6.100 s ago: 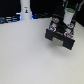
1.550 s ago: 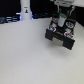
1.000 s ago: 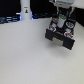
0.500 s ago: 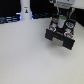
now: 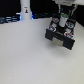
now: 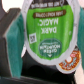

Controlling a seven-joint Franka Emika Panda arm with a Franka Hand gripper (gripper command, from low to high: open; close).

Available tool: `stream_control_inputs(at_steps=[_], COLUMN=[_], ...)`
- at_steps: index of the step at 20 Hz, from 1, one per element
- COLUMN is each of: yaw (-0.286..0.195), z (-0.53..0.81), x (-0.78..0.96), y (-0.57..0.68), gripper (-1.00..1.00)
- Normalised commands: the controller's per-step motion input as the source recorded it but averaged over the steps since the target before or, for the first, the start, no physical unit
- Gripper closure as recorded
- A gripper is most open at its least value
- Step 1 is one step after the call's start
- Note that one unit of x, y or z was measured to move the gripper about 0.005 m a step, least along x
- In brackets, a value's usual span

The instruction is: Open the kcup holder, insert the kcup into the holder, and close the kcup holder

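Observation:
The kcup (image 6: 47, 30) fills the wrist view, its green lid reading "Dark Magic". A teal finger pad (image 6: 12, 42) presses against its side. In the exterior view my white gripper (image 5: 63, 20) hangs directly over the back part of the black kcup holder (image 5: 60, 39) at the exterior view's right. The kcup (image 5: 62, 22) shows there as a small green spot between the fingers, just above the holder's top. The gripper is shut on the kcup. The picture is too blurred to tell whether the tray is slid out.
Another pod with an orange and white lid (image 6: 69, 61) sits in the holder just beside the held kcup. A white bottle-like object (image 5: 24, 11) stands at the back. Dark items line the back left edge (image 5: 7, 20) of the white table (image 5: 25, 55).
No clear movement over the last second. The gripper stays over the holder with the kcup in it.

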Motion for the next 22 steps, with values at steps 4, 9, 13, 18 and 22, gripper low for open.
stream_control_inputs(at_steps=[4, 9, 13, 18, 22], yaw=[0.044, 0.056, 0.098, 0.115, 0.093], z=[-0.33, -0.28, -0.2, -0.07, 0.06], x=[-0.04, -0.02, -0.06, -0.11, -0.02], y=[-0.01, 0.01, 0.09, 0.18, 0.1], gripper=[1.0, 1.0, 1.0, 1.0, -1.0])
